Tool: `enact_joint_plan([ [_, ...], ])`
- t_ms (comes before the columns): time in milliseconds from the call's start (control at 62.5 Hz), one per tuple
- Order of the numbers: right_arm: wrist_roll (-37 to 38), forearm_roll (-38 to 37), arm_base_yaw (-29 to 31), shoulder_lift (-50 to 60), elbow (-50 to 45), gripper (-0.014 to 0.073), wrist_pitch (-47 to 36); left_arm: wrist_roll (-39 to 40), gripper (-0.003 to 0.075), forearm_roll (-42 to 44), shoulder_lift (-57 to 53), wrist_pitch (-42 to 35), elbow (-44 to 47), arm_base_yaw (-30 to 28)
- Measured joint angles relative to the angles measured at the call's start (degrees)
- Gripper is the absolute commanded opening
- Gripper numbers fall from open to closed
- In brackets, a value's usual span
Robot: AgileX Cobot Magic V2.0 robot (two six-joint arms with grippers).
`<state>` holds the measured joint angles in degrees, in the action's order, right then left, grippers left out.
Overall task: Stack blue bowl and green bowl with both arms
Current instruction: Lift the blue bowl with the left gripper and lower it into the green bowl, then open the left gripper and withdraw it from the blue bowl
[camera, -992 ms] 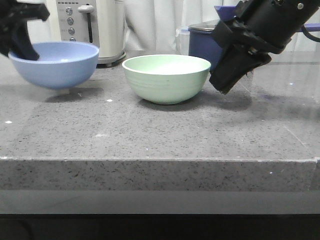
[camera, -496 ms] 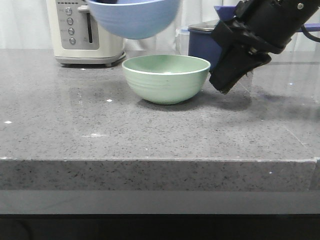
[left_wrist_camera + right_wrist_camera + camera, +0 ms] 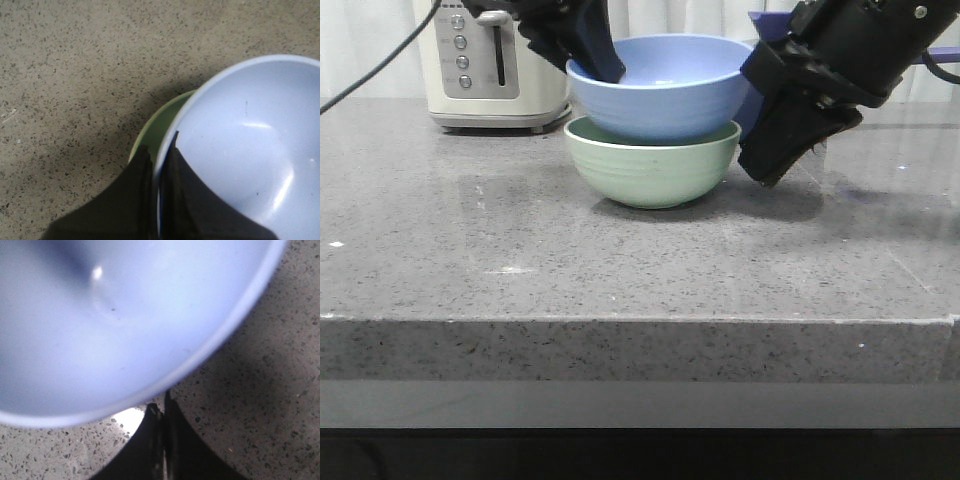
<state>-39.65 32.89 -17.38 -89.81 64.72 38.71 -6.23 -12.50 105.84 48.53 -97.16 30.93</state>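
Nearest you is the front edge of the grey speckled counter, with bare stone running back to the bowls.

In the middle of the counter the green bowl stands upright on the stone. The blue bowl sits in its mouth, tilted slightly, its rim higher on the right than on the left. From your left wrist camera you can see a sliver of the green bowl's rim showing beside the blue bowl.

Your left gripper comes in from the upper left and is clamped on the blue bowl's left rim: in the left wrist view one finger lies inside the bowl and the other outside, with the wall pinched between them.

Your right gripper hangs just right of the two bowls, angled down toward the counter and holding nothing. In the right wrist view its fingers are pressed together with no gap, and the blue bowl fills the picture just beyond them.

Farther back, a white toaster stands at far left, and a dark blue pot sits behind the bowls, mostly hidden by them and the right arm.
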Motion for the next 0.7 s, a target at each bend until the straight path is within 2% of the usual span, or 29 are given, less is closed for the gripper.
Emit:
enact_joint_plan([
  [368,0.0,0.0,0.0,0.0,0.0,-0.0064,-0.04,0.0,0.0,0.0,0.69,-0.67,-0.04,0.0],
  [592,0.0,0.0,0.0,0.0,0.0,-0.0064,-0.04,0.0,0.0251,0.22,0.69,-0.77,-0.04,0.0],
  [704,0.0,0.0,0.0,0.0,0.0,-0.0064,-0.04,0.0,0.0344,0.22,0.69,-0.89,-0.13,0.0],
])
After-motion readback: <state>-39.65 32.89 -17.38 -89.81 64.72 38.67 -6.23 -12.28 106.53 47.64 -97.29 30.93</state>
